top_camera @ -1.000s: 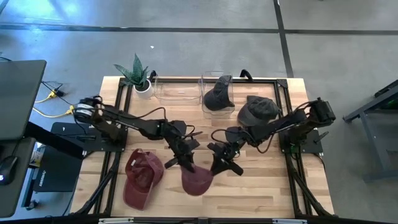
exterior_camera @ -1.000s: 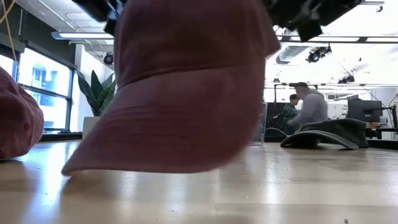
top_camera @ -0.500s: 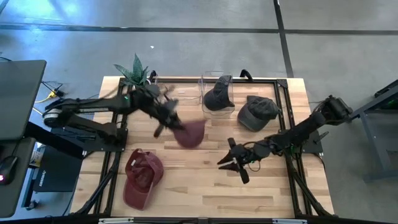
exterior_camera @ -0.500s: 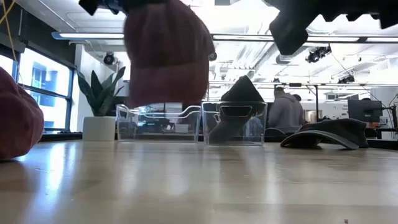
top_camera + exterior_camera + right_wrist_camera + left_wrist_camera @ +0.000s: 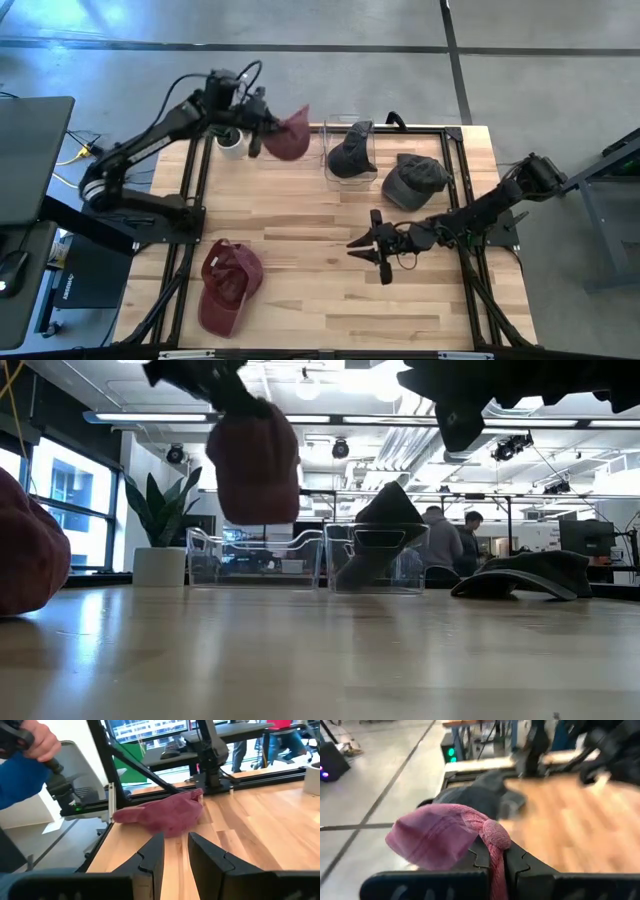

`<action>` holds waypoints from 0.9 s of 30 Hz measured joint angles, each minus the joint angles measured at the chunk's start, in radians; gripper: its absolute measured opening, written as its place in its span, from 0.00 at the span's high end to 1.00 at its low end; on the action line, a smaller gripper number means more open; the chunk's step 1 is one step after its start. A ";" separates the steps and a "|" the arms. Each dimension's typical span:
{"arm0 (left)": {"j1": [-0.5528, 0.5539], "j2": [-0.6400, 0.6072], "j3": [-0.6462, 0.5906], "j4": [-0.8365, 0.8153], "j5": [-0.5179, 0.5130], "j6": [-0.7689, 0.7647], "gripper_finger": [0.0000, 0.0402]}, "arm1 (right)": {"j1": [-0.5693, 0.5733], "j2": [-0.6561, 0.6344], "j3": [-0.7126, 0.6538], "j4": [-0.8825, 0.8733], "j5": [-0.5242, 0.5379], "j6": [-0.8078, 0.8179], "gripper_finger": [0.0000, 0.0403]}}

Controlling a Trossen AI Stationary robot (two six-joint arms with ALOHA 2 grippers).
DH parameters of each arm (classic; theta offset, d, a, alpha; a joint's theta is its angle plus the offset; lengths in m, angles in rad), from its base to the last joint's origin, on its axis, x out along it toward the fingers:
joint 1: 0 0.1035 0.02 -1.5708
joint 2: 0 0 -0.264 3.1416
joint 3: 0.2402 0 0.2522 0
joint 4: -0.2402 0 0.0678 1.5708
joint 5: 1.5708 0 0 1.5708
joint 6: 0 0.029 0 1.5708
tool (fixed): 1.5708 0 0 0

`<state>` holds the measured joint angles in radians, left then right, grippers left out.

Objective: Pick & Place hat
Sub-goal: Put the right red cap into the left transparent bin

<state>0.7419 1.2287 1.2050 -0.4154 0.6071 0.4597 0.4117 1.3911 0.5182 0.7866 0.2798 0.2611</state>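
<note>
At the table's left near corner a second maroon cap [image 5: 228, 284] lay flat. Farther back, the left gripper [image 5: 262, 128] was clenched on a maroon hat [image 5: 289, 134], holding it in the air above the clear bin [image 5: 255, 559] beside the potted plant [image 5: 222, 122]. To the right, the right gripper [image 5: 376, 247] hovered well above bare wood, fingers slightly apart, grasping nothing.

Bright overhead ceiling lights; left wrist view blurred.
</note>
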 joint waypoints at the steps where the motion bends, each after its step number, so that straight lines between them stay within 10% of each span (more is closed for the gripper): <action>1: 0.018 0.023 0.021 -0.021 -0.001 0.040 1.00 | -0.003 0.000 0.000 0.004 0.000 0.000 0.79; 11: 0.098 0.237 0.072 -0.068 -0.068 0.308 1.00 | -0.012 0.000 0.000 0.014 -0.001 0.008 0.79; 27: 0.146 0.295 0.073 -0.098 -0.063 0.163 1.00 | -0.012 0.001 0.000 0.013 -0.001 0.008 0.79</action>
<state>0.8877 1.5240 1.2778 -0.5132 0.5438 0.6230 0.3996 1.3918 0.5183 0.7994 0.2787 0.2695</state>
